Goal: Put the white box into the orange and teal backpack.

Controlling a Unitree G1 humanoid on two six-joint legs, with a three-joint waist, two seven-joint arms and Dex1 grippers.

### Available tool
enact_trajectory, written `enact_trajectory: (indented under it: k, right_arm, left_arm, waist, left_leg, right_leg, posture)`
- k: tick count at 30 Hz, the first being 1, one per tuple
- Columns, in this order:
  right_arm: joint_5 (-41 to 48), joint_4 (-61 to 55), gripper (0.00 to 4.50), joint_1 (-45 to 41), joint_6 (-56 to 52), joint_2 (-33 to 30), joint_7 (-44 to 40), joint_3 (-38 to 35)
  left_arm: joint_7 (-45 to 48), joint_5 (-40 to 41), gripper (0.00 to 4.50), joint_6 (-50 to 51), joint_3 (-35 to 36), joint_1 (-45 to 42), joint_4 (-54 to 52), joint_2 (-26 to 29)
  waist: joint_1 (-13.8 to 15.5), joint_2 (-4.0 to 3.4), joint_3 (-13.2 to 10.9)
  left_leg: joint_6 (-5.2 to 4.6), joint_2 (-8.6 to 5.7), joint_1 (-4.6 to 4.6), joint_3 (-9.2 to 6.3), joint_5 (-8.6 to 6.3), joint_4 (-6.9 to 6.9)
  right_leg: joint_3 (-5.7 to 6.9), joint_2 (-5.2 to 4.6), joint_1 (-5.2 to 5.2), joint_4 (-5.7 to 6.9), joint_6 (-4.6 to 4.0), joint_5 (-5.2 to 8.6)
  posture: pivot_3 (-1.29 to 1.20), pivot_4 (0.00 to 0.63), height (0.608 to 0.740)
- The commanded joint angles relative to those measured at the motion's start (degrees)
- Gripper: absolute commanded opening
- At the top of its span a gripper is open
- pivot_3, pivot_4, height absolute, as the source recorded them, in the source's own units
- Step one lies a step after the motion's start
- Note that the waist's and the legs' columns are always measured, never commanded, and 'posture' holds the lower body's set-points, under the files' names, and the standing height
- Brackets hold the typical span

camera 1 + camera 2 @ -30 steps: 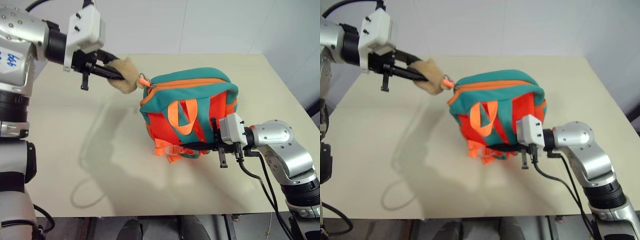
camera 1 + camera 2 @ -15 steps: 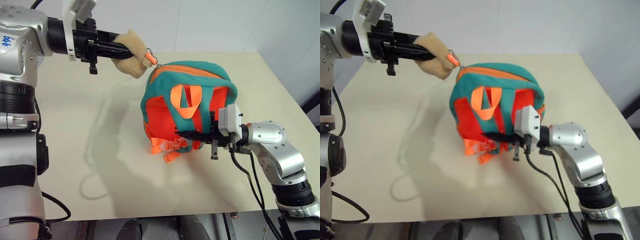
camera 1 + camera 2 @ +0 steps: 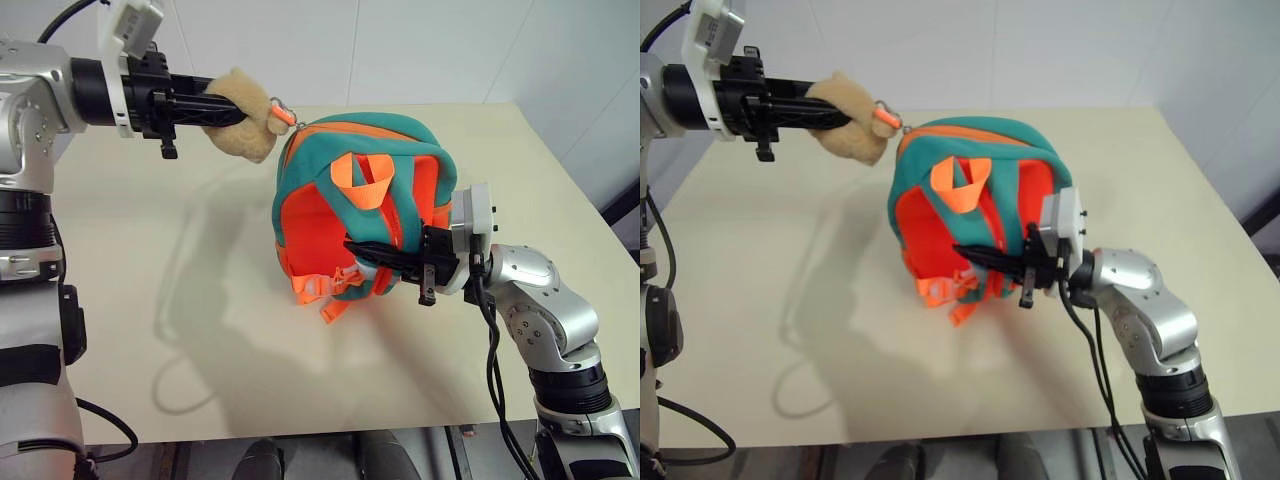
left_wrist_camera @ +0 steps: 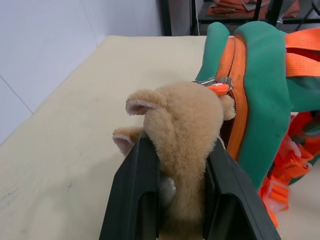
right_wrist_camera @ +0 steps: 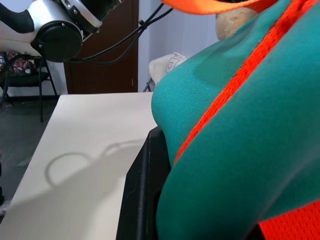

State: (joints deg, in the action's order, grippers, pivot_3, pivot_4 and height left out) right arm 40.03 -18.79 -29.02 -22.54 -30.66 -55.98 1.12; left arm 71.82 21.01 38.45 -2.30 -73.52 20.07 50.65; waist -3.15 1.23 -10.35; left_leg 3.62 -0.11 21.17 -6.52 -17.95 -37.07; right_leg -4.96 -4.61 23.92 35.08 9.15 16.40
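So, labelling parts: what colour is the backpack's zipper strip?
Orange, set in teal fabric on the backpack; clearest in the left wrist view.

Left tool [image 3: 232, 108] clamped, arm raised; right tool [image 3: 362, 250] clamped, pointing left.

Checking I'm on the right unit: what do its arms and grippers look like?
Both arms are silver metal with black joint bands. Each wrist carries a white boxy housing ahead of the black two-finger left gripper and right gripper. Blue handwritten marks sit on the left upper arm; black cables trail from both arms.
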Motion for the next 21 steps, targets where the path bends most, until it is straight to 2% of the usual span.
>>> enact_trajectory:
  k: [1, 6, 11, 15, 21]
  right_arm:
    - [2.0, -1.0, 0.49, 0.7, 0.4, -0.6, -1.1, -3.1]
    - [1.3, -0.6, 0.49, 0.8, 0.6, -0.9, -0.8, -3.0]
    - [0.8, -0.6, 0.49, 1.1, 0.6, -1.3, -0.8, -2.7]
    - [0.2, -0.7, 0.49, 1.2, 0.6, -1.4, -0.6, -2.4]
    - [-0.2, -1.3, 0.49, 2.0, 0.6, -1.6, -0.5, -2.5]
  left_arm:
    - [-0.6, -2.7, 0.55, -3.0, 2.2, -3.2, 4.8, 3.4]
    - [3.5, -3.2, 0.55, -4.5, 0.0, -4.5, 6.8, 4.6]
    - [9.8, -4.3, 0.55, -8.6, -2.7, -1.2, 4.2, 6.7]
    - [6.6, -4.5, 0.55, -9.4, -1.7, -1.4, 3.6, 5.1]
    - [-2.5, -2.3, 0.55, -2.8, 2.2, -0.8, -0.6, 1.7]
  waist:
    - [0.1, 0.0, 0.0]
    - [0.0, 0.0, 0.0]
    - [-0.1, 0.0, 0.0]
    - [0.1, 0.01, 0.0]
    - [0.6, 0.01, 0.0]
  left_leg:
    - [0.0, 0.0, 0.0, 0.0, 0.0, -0.01]
    - [-0.01, -0.01, 0.02, 0.0, -0.01, -0.03]
    - [0.0, 0.0, 0.02, 0.06, 0.0, 0.03]
    - [-0.04, 0.0, 0.04, 0.1, -0.02, -0.03]
    - [-0.09, 0.0, 0.02, 0.09, -0.05, -0.1]
  right_leg:
    - [0.0, 0.0, 0.0, 0.01, 0.0, 0.0]
    - [0.0, 0.0, -0.01, -0.01, 0.0, 0.0]
    - [0.0, 0.0, 0.06, 0.0, -0.01, 0.0]
    - [0.0, -0.01, 0.06, 0.0, 0.0, 0.0]
    - [0.02, -0.02, 0.05, 0.11, 0.0, 0.0]
  posture:
    - [0.0, 0.15, 0.74]
    - [0.0, 0.15, 0.74]
    - [0.0, 0.15, 0.74]
    - [0.0, 0.15, 0.74]
    - [0.0, 0.15, 0.74]
